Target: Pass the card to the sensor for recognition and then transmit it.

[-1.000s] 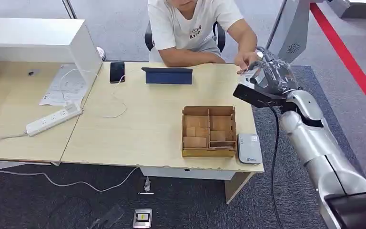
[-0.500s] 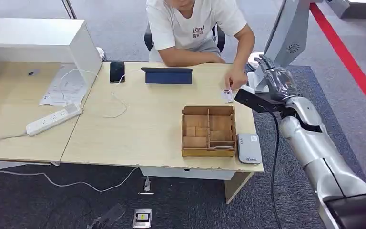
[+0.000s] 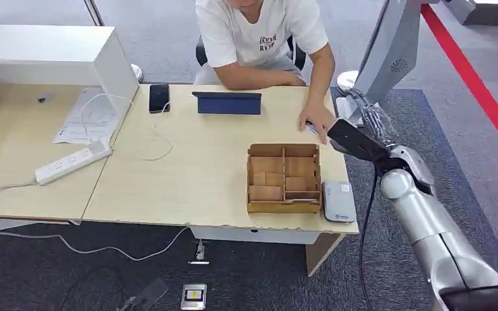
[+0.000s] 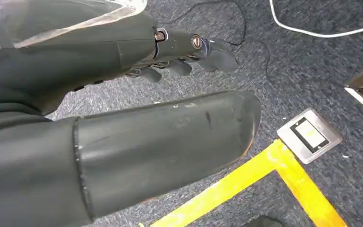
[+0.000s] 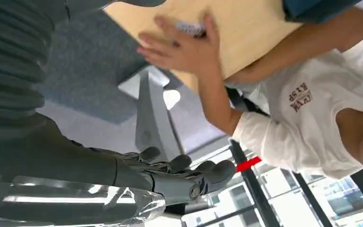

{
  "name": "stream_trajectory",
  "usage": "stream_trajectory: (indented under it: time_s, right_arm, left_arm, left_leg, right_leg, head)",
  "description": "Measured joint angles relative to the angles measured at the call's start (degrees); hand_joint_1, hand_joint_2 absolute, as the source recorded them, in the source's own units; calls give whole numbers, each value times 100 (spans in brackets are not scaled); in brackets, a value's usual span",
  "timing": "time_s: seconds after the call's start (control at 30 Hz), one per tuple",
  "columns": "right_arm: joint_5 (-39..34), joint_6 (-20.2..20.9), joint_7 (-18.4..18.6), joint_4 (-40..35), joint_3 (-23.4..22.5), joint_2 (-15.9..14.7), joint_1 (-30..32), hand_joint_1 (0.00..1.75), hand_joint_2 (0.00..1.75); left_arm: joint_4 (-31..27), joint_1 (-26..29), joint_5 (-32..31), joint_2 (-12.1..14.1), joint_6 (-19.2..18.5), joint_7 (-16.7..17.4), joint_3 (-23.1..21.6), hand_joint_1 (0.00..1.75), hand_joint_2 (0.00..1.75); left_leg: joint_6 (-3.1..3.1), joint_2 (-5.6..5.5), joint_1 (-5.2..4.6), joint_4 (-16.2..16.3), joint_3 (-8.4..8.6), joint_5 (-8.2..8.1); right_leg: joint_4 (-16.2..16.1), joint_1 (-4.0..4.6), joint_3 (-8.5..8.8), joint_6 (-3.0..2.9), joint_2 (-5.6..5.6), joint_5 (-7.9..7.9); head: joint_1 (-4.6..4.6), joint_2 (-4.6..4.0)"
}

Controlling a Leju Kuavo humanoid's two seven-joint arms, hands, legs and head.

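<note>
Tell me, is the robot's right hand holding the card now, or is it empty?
Empty. The right hand has its fingers stretched out with nothing between them, and the card lies on the table under the person's hand.

We see a light wooden table [image 3: 188, 181]. On it sits a brown wooden box [image 3: 283, 178] with little sections inside. A blue tablet [image 3: 227, 102] stands near the far edge, and a black phone [image 3: 159, 97] lies beside it with a white cable [image 3: 159, 139] curling over the table. A white power strip [image 3: 72, 161] lies to the left, close to some papers [image 3: 84, 116] and a big white box [image 3: 52, 55]. A person [image 3: 259, 39] in a white shirt sits on the far side. The floor has dark grey carpet [image 3: 104, 272], a red stripe [image 3: 473, 78] and yellow tape [image 4: 246, 182].
</note>
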Motion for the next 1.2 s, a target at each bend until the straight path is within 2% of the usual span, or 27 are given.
stream_trajectory:
  time_s: [0.2, 0.3, 0.43, 0.63, 0.9, 1.0, 1.2]
  right_arm:
    - [-144, 148, 70, -744, -140, -76, 311, 0, 175]
    - [-572, 432, 211, -1105, -197, -120, 477, 0, 175]
    - [-872, 627, 643, -1834, -243, -245, 1064, 0, 175]
    - [-1117, 675, 901, -2843, -280, -496, 2137, 0, 175]
    - [-1005, 378, 1289, -3887, -182, -643, 3094, 0, 175]
    - [-885, 258, 1287, -4102, -50, -645, 3251, 0, 175]
    - [-139, -165, 1517, -4255, 287, -647, 3273, 0, 175]
  left_arm:
    - [0, 68, 15, 0, 15, -24, 72, 0, 0]
    - [0, 82, 63, 0, 46, -61, 85, 0, 0]
    - [2, 133, 70, 2, 87, -118, 109, 0, 0]
    - [7, 194, 83, 33, 114, -140, 201, 0, 0]
    - [15, 192, 39, 48, 153, -133, 227, 0, 0]
    - [17, 190, 31, 50, 157, -127, 227, 0, 0]
    - [20, 194, 61, 48, 221, -129, 256, 0, 0]
  left_leg:
    - [0, 1, 0, 0, 0, 0]
    - [0, 2, 0, 0, 6, 0]
    - [1, -2, 0, 0, 7, -1]
    - [-1, -1, 0, 0, 5, -8]
    - [-1, -1, 0, -2, 4, -8]
    - [-1, 0, 0, -2, 5, -8]
    - [-1, 2, 0, -2, 4, -8]
  right_leg:
    - [0, 0, 0, 0, 0, 0]
    - [-1, 0, 4, 0, 0, 0]
    - [-3, 0, 6, 0, -1, -1]
    - [-3, 0, 4, -2, 0, -6]
    - [-3, 0, 5, -3, 0, -6]
    - [-3, 0, 5, -3, 0, -6]
    - [-3, 0, 7, -3, 0, -6]
  head:
    - [2, 0]
    - [2, 0]
    - [0, 0]
    - [2, 0]
    - [2, 0]
    - [2, 0]
    - [2, 0]
